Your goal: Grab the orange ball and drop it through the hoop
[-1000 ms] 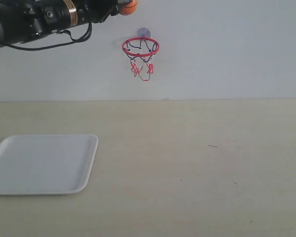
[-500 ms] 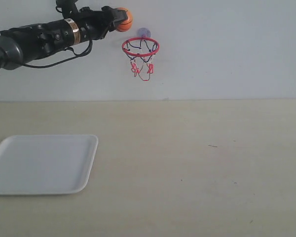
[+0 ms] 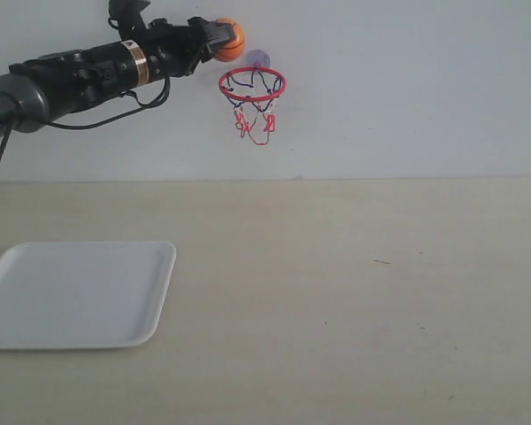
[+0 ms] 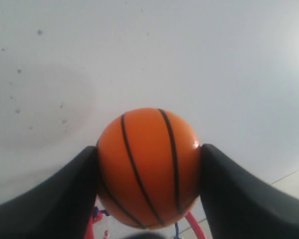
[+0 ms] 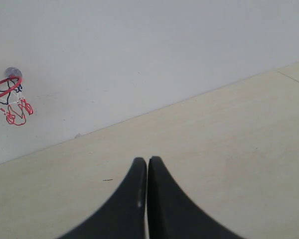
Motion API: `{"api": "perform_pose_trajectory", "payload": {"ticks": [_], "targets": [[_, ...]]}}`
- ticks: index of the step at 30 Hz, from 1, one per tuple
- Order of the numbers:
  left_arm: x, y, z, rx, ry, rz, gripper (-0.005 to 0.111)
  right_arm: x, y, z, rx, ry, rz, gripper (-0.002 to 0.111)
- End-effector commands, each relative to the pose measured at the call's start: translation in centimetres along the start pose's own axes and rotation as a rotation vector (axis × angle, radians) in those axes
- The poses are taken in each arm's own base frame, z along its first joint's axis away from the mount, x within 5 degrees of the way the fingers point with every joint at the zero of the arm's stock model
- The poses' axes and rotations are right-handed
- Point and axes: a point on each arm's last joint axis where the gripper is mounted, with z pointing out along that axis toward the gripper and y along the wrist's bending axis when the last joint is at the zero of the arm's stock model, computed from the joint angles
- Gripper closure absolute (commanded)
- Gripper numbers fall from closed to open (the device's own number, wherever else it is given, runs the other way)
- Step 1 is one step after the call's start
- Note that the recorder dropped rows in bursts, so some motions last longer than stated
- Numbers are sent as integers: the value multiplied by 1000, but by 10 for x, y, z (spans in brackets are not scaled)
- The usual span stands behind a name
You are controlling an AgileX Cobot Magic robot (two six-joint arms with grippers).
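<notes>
The orange ball (image 3: pixel 229 40) with black seams is held high against the white wall, my left gripper (image 3: pixel 218 37) shut on it. It hangs just up and left of the hoop (image 3: pixel 252 85), whose red ring carries a dark and red net under a bluish suction cup (image 3: pixel 258 59). In the left wrist view the orange ball (image 4: pixel 148 167) fills the gap between the black fingers (image 4: pixel 239 199), with bits of red ring showing below it. My right gripper (image 5: pixel 147 164) is shut on nothing, well above the table, with the hoop (image 5: pixel 7 94) far off on the wall. The right arm is outside the exterior view.
A white tray (image 3: pixel 75 294) lies on the beige table (image 3: pixel 354 292) at the front left. The white wall (image 3: pixel 407 88) rises behind the table's far edge. The left arm (image 3: pixel 71 75) reaches in from the upper left.
My left arm has swung down with the ball, bringing it from the top edge of the exterior view to just beside the hoop's ring.
</notes>
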Motion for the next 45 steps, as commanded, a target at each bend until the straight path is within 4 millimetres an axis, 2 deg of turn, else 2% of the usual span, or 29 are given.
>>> {"api": "perform_pose_trajectory", "payload": {"ticks": [1,4,9,14,15,21,28,32,35,38,39,42,45], "targets": [[6,-6,4,49,16,-15,103,1,-1,0,10,-2,-8,108],[18,-8,8,72,43,-20,103,1,-1,0,10,-2,-8,108],[26,-5,10,71,60,-9,101,1,-1,0,10,-2,-8,108],[23,1,7,52,56,-68,57,1,-1,0,10,-2,-8,108],[22,2,6,46,55,-97,54,1,-1,0,10,-2,-8,108],[22,3,6,45,53,-101,51,1,-1,0,10,-2,-8,108],[23,9,4,5,77,-196,38,1,-1,0,10,-2,-8,108],[23,9,4,5,77,-198,38,1,-1,0,10,-2,-8,108],[21,8,4,6,70,-205,44,1,-1,0,10,-2,-8,108],[13,7,1,9,57,-200,65,1,-1,0,10,-2,-8,108],[9,7,-1,9,54,-189,77,1,-1,0,8,-2,-7,108],[-4,5,-9,37,79,-127,102,1,-1,0,8,-2,-7,108],[-16,0,-24,74,194,35,103,1,-1,0,8,-2,-7,108]]}}
